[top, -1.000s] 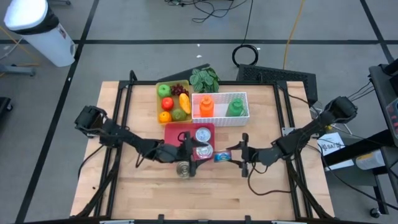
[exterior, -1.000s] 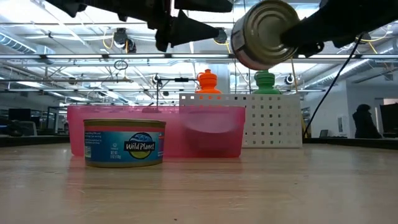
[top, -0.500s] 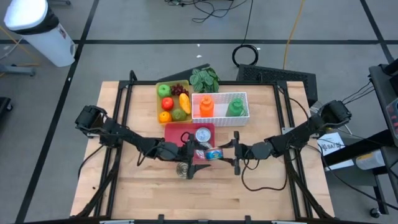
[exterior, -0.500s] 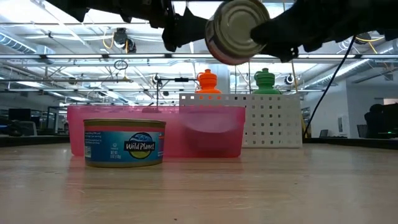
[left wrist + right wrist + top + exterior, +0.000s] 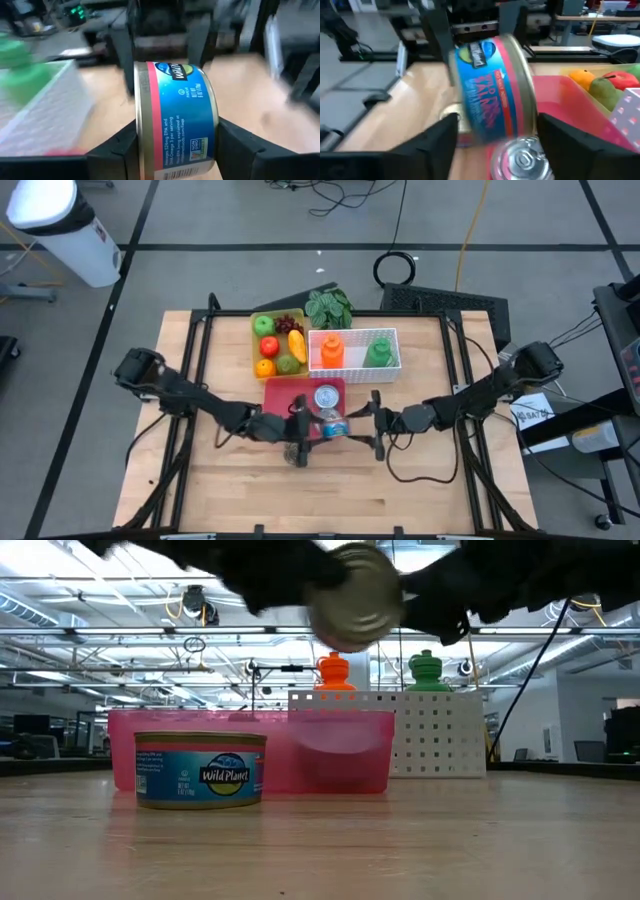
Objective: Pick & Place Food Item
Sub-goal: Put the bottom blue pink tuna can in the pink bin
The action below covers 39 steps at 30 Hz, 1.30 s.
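Overhead, the left claw clamps one can point(image 5: 335, 424) above the red tray's point(image 5: 283, 390) edge.

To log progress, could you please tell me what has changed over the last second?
The right gripper, shut on the blue-and-red labelled tin can, carried it leftward to the red plastic tray, beside the left gripper. The other blue-labelled tin stayed put.
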Motion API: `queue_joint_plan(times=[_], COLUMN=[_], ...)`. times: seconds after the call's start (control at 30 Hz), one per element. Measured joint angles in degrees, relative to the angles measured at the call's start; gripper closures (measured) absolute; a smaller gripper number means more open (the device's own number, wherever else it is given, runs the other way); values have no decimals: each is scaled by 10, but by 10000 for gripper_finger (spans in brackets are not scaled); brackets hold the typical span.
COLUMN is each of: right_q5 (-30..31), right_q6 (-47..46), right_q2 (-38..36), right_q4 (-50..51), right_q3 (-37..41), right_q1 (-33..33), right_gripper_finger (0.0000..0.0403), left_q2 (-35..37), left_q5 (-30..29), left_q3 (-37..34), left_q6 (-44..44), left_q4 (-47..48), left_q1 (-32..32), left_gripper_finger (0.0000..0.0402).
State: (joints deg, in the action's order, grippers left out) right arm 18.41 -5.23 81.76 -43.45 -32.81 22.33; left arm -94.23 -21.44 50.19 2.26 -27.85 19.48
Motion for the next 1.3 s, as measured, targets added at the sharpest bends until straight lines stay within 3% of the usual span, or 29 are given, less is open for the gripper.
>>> queue_joint_plan(times=[0.13,0.23,0.37,0.47,0.93,1.17,1.23,1.3], right_q5=[-21,-15,-8,-6,-4,-4,-4,-4], right_q6=[-24,-32,-30,-27,-31,-31,-31,-31], right_q2=[-24,-40,-45,-45,-45,-45,-45,-45], right_q4=[49,73,77,77,82,86,86,86], right_q3=[0,0,0,0,0,0,0,0], right_q1=[5,3,3,-2,-7,-7,-7,-7], right_gripper_finger=[80,40,23,24,26,26,25,25], left_q2=[72,113,124,102,-9,-13,-13,-13], left_q5=[-148,-258,-283,-272,-169,-137,-140,-138], left_q3=[-1,-1,-1,-1,1,-1,-1,-1], left_q6=[-7,82,248,308,241,253,253,253], left_q4=[180,347,560,636,578,539,533,529], left_q1=[37,67,83,73,-18,-27,-27,-27], left_gripper_finger=[210,210,210,210,206,36,17,25])
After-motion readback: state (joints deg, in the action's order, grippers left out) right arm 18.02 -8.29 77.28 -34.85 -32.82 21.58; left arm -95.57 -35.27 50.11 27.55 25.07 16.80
